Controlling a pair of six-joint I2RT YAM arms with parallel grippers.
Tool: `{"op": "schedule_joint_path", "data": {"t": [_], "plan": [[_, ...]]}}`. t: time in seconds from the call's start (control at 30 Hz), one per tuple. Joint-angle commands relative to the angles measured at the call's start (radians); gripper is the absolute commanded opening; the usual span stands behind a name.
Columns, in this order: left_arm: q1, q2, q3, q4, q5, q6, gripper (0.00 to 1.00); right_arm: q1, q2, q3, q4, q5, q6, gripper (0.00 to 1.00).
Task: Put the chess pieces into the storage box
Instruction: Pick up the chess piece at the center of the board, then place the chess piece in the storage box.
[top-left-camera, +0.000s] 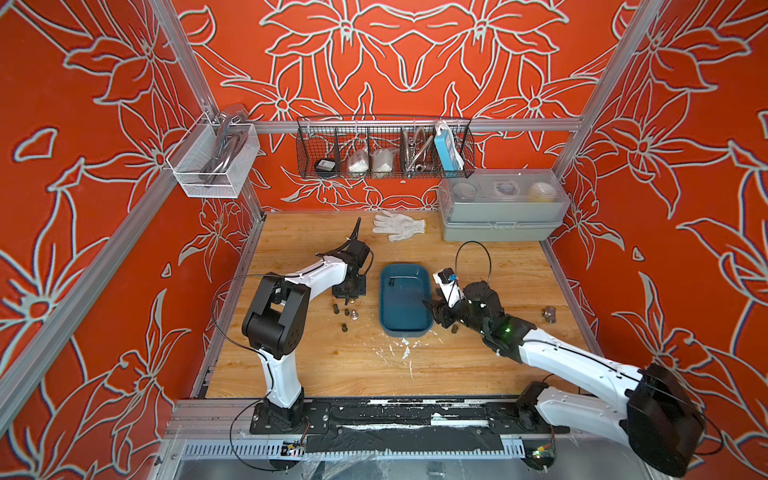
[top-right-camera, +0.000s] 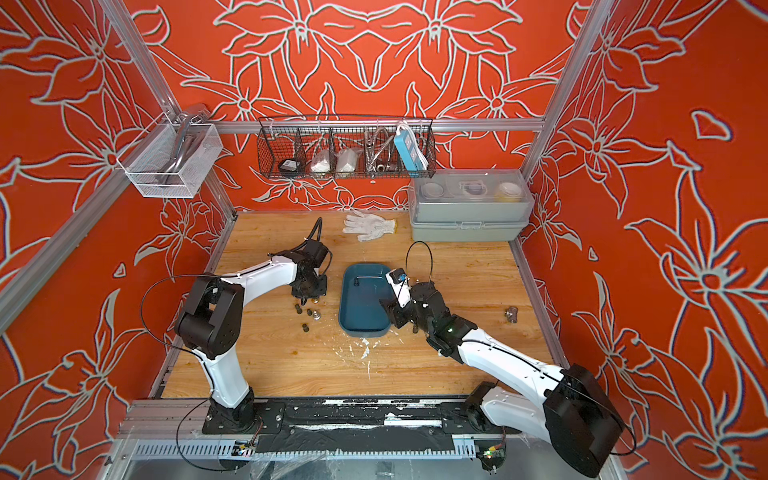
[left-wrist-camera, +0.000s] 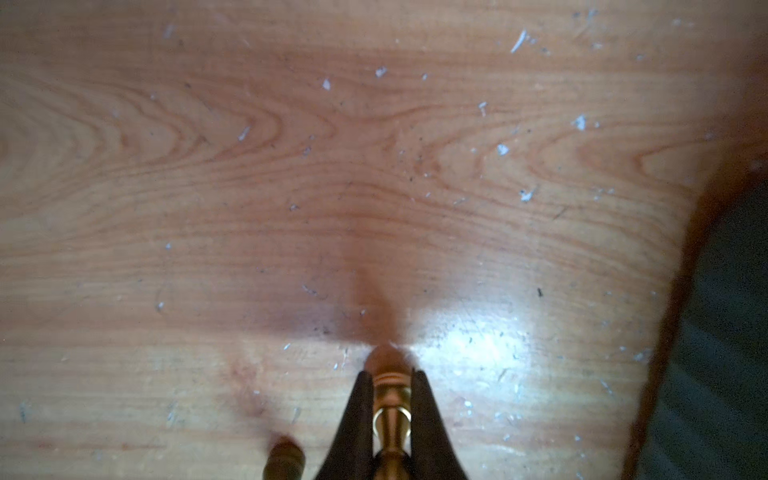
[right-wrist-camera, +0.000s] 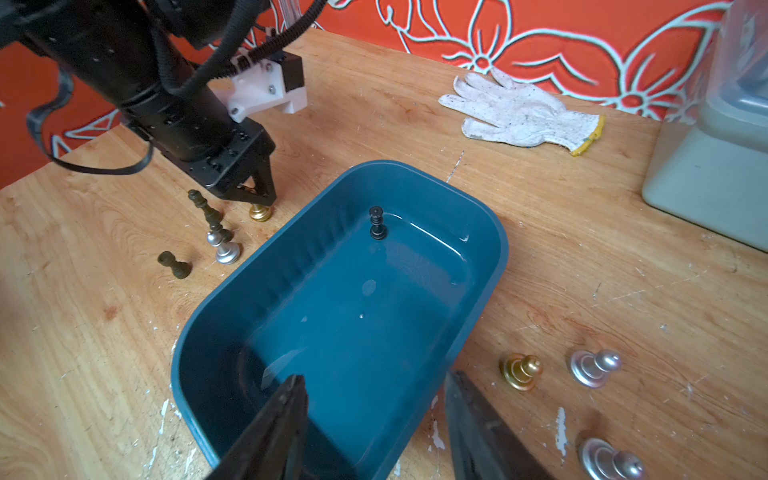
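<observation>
The left gripper (right-wrist-camera: 259, 203) clamps a gold piece (right-wrist-camera: 260, 213) on the table (right-wrist-camera: 582, 249), left of the blue box (right-wrist-camera: 500, 249) | right gripper (right-wrist-camera: 376, 376) hangs empty, jaws apart, over the box's right edge | done: one black piece (right-wrist-camera: 377, 224) inside | remaining: all others outside

Left gripper (left-wrist-camera: 390, 376), pointing down beside the box (right-wrist-camera: 500, 253), pinches a gold piece (left-wrist-camera: 390, 419); right gripper (right-wrist-camera: 374, 379) hangs spread over the box's edge.

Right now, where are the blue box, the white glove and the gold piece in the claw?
storage box (right-wrist-camera: 291, 270): right wrist view, ridged inner wall.
white glove (right-wrist-camera: 519, 112): right wrist view, palm.
gold chess piece (right-wrist-camera: 260, 213): right wrist view, flared base.
</observation>
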Motion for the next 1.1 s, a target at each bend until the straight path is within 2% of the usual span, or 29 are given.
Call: {"op": "schedule_joint_path", "data": {"t": [0.0,0.27,0.47,0.77,1.07], "plan": [[-0.028,-0.074,0.044,-0.058,-0.031,-0.010,0.10,0.007,-0.014,0.015,0.015,0.067,0.031,0.62],[-0.162,-0.093,0.232,-0.142,-0.073,-0.017,0.10,0.002,-0.070,-0.021,0.029,0.170,0.052,0.66],[-0.237,0.018,0.411,-0.173,-0.057,0.003,0.10,-0.011,-0.131,-0.061,0.047,0.220,0.064,0.69],[-0.255,0.241,0.609,-0.215,0.002,0.039,0.10,-0.019,-0.146,-0.070,0.043,0.236,0.061,0.69],[-0.260,0.340,0.654,-0.192,0.019,0.046,0.10,-0.021,-0.149,-0.076,0.052,0.245,0.054,0.69]]}}
